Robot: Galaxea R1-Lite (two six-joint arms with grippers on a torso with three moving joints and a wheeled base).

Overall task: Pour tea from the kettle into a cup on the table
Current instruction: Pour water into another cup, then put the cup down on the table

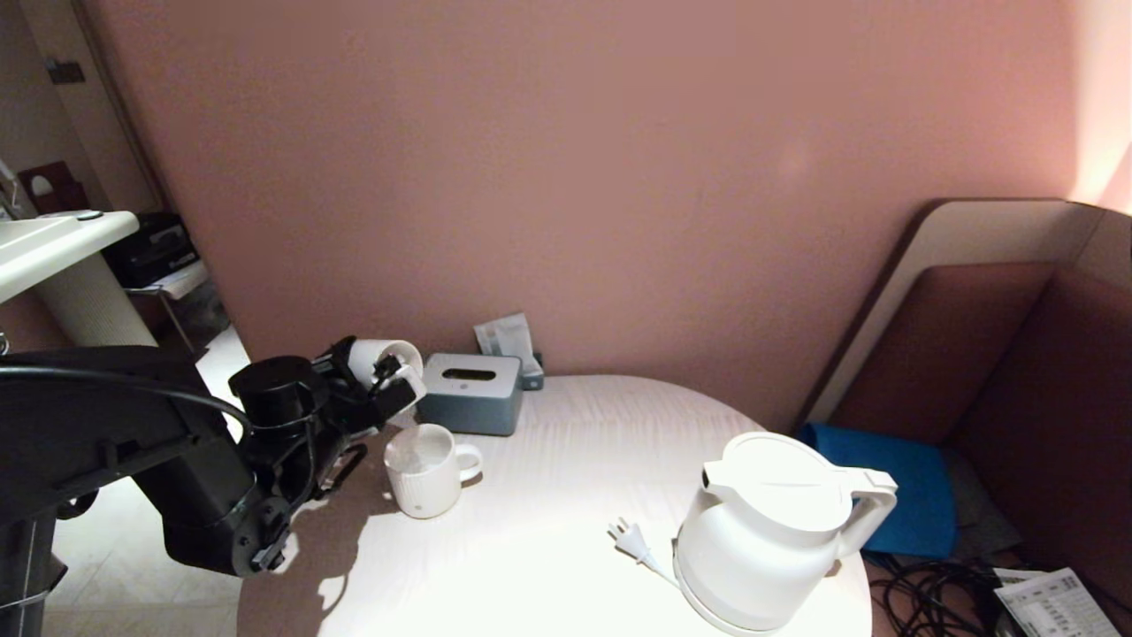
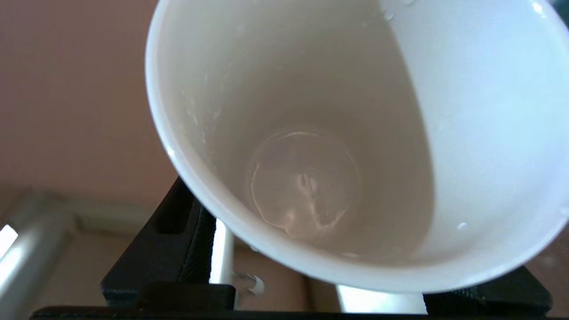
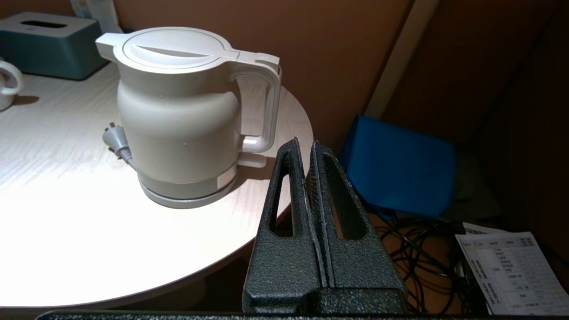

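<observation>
My left gripper [image 1: 389,376] is shut on the cup [image 1: 382,356], a small white tumbler, and holds it tipped on its side above the white ribbed mug [image 1: 426,478]. A pale stream runs from the cup's rim into the mug. The left wrist view looks into the cup [image 2: 311,133], where a little liquid lies at the bottom, with a black finger [image 2: 178,249] beside it. The kettle [image 1: 765,531] stands upright on its base at the front right of the table [image 1: 531,566], lid closed. My right gripper [image 3: 304,144] is shut and empty, off the table's edge near the kettle [image 3: 178,115] handle.
The kettle's plug [image 1: 626,535] lies loose on the table to its left. A grey tissue box [image 1: 470,394] stands at the back beside the mug. Off the table's right side are a blue cushion [image 1: 902,495], tangled cables [image 3: 422,249] and a printed sheet [image 3: 511,271].
</observation>
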